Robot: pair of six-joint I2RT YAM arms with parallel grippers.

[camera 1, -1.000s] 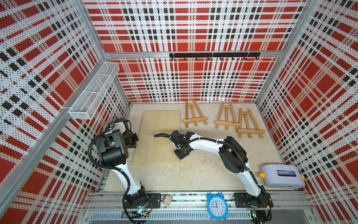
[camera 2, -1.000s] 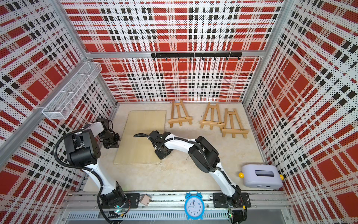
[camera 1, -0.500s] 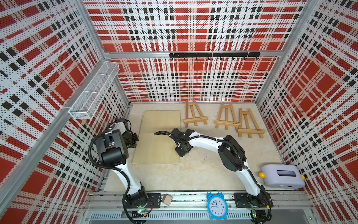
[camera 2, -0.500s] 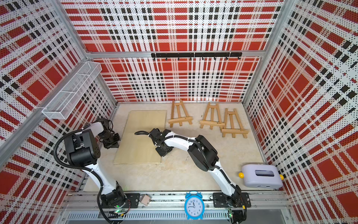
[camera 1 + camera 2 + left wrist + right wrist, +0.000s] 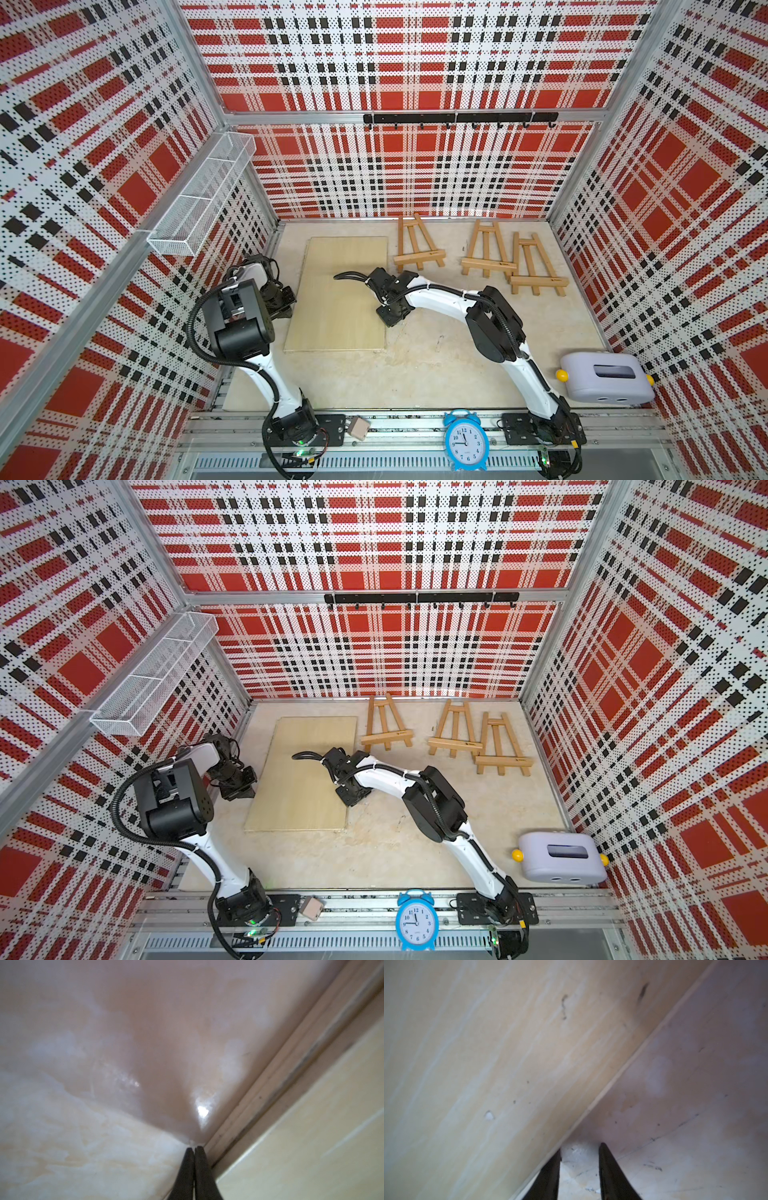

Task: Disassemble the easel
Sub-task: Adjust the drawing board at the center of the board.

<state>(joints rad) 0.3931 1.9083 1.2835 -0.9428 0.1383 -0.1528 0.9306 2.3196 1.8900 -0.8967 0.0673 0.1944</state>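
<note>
Your right gripper [image 5: 579, 1147] hangs low over the beige tabletop [image 5: 415, 365], jaws a little apart and nothing between them, one finger at the edge of the pale flat plywood board [image 5: 336, 299]. Your left gripper [image 5: 194, 1148] is clenched empty at the board's opposite edge. Beyond the right gripper, three small wooden A-frame easels [image 5: 417, 253] lie flat. They look light, stiff and slender, so take one gently by a leg or its ledge bar.
</note>
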